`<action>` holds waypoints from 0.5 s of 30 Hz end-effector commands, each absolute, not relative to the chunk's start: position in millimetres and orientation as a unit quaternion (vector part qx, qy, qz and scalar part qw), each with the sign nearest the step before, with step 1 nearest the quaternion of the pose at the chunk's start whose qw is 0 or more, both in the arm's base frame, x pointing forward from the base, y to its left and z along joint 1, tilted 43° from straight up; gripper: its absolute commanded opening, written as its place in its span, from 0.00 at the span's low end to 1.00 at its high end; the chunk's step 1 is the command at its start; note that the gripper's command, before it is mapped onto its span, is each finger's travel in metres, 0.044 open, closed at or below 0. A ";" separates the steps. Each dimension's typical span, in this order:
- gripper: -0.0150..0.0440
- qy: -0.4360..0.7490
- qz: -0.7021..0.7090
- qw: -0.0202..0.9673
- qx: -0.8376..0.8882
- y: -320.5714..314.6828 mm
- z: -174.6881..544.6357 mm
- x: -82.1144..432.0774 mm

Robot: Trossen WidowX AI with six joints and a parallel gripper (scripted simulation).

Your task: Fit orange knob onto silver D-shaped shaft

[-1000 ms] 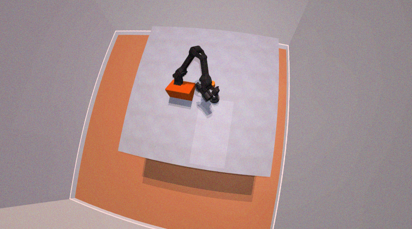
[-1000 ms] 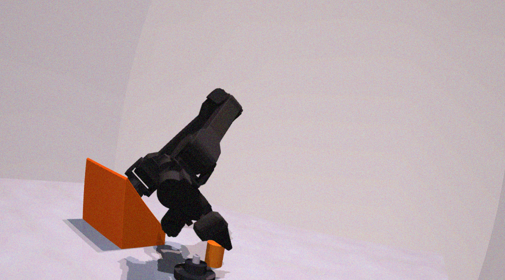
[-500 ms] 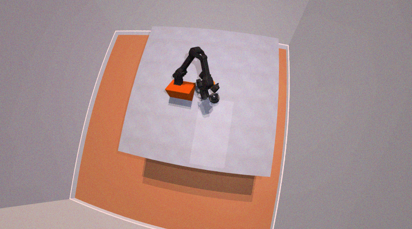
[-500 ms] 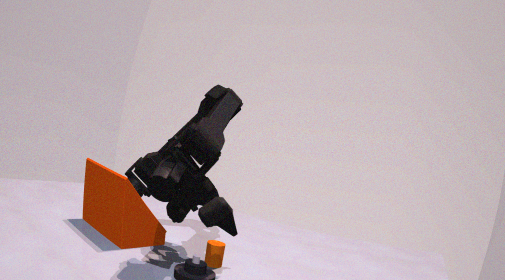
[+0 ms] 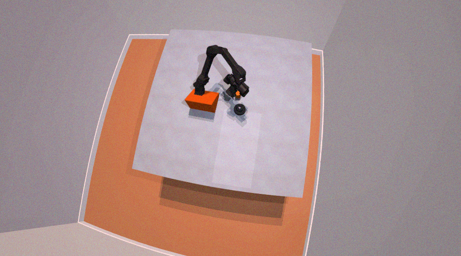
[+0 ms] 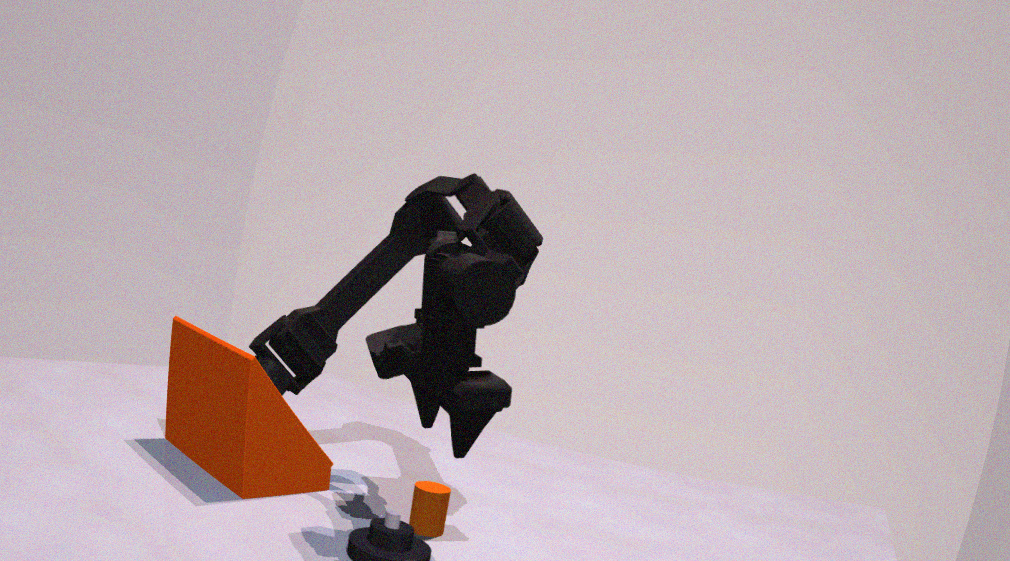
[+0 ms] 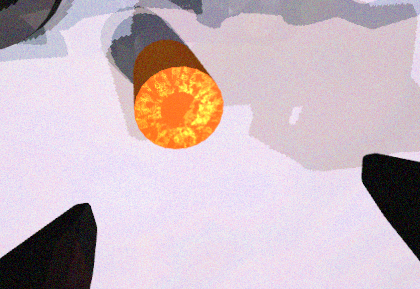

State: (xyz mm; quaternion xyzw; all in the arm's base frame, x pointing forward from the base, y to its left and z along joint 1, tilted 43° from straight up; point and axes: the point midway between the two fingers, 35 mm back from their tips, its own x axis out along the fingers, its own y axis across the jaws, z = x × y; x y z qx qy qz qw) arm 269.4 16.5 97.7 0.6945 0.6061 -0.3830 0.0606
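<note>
The orange knob (image 5: 238, 95) (image 6: 429, 511) (image 7: 177, 108) stands upright on the table, close beside the pedestal and not on it. In the wrist view its top face is mottled, with a plain orange patch in the middle; no dark opening shows there. Its underside is hidden. The dark round pedestal (image 5: 239, 113) (image 6: 361, 549) (image 7: 45, 13) has a bare silver shaft (image 6: 392, 520) upright at its centre; the shaft's flat side cannot be made out. My gripper (image 6: 443, 441) (image 7: 233, 192) is open and empty, pointing down above the table, with its fingertips higher than the knob.
The orange wedge-shaped base block (image 5: 203, 101) (image 6: 223, 413) carries the arm, left of the pedestal and knob. The light table (image 5: 190, 151) (image 6: 670, 525) ends at edges above an orange floor (image 5: 112, 188). Arm shadows fall around the knob and pedestal.
</note>
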 end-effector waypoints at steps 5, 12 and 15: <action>1.00 0.570 -0.432 0.120 0.689 6.2 103.5 275.5; 1.00 0.570 -0.432 0.120 0.689 6.2 103.5 275.5; 1.00 0.601 -0.388 0.171 0.678 6.3 103.5 275.6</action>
